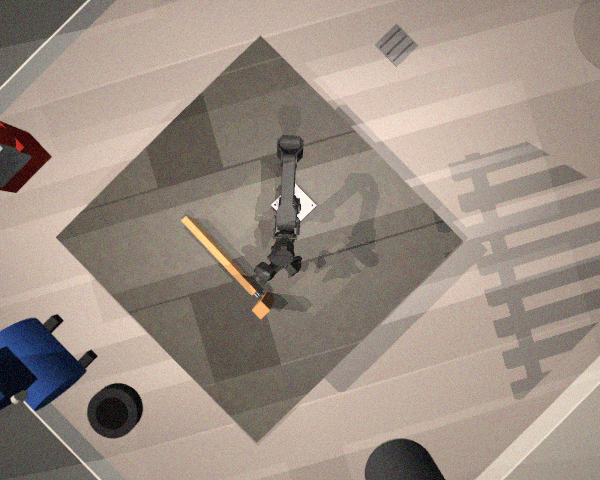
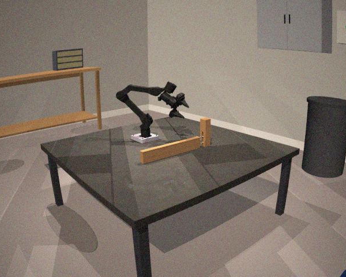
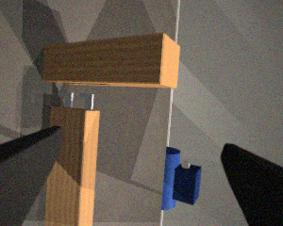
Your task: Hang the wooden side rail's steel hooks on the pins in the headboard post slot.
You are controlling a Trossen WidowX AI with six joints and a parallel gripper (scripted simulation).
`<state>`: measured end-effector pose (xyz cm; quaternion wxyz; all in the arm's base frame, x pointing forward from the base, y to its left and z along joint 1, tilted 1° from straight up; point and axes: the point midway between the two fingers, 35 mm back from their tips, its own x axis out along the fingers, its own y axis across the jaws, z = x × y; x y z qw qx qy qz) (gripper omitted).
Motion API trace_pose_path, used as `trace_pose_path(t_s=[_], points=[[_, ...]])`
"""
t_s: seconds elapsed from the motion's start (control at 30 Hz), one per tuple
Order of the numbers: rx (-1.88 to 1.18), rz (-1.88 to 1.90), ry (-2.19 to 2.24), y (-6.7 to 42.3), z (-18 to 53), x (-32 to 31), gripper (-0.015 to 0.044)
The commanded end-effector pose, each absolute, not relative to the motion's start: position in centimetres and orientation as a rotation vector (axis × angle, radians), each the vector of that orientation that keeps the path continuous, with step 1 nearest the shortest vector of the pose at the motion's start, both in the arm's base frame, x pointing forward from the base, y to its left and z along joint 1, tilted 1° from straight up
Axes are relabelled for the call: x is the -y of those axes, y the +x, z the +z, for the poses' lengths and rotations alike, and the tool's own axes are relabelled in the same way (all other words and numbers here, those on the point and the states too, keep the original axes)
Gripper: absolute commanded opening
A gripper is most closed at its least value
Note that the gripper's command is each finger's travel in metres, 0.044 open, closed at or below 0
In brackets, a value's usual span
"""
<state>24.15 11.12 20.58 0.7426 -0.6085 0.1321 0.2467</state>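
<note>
Rail [image 2: 170, 149]: one length of light wood, lying on the table [image 2: 155, 190] near its middle. Far end down on the table top; near end stops just short of the post [image 2: 205, 131], with two steel hooks [image 2: 202, 141] pointing at it but not reaching it. In the wrist view the hooks [image 3: 82, 100] show as two thin pale prongs between the rail [image 3: 72, 165] and the post [image 3: 110, 61]. They do not sit on the pins inside the slot.

Post: short upright block of the same wood, standing on the table at the rail's near end. From above, the post [image 1: 262, 304] and the rail [image 1: 219, 255] form one straight diagonal line.

Gripper [image 2: 178, 108]: dark parallel-jaw claw on a black arm [image 2: 137, 101], raised above the table, just behind the post and apart from both wooden parts. Jaws spread almost fully; nothing held between them. From above, the gripper [image 1: 276, 270] hangs just beside the rail's hooked end. Both fingers frame the wrist view at left and right, with the rail end near the left one.

Arm base [image 2: 144, 137]: white plate, fixed on the table behind the rail.

Surroundings: dark bin [image 2: 327, 135] on the floor to the right; wooden shelf [image 2: 45, 98] by the left wall; grey cabinet [image 2: 289, 25] on the far wall.
</note>
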Motion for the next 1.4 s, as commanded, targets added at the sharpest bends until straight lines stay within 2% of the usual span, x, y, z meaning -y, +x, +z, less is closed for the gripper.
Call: trace_pose_path(t_s=[0.0,0.3,0.63,1.37], points=[[-0.300,0.508,-1.091,25.9,18.1,-11.8,0.0440],[-0.290,0.434,-0.490,28.0,13.1,-11.4,0.0440],[-0.270,0.406,0.095,26.3,9.6,-9.5,0.0440],[-0.269,0.406,0.105,26.2,9.5,-9.5,0.0440]])
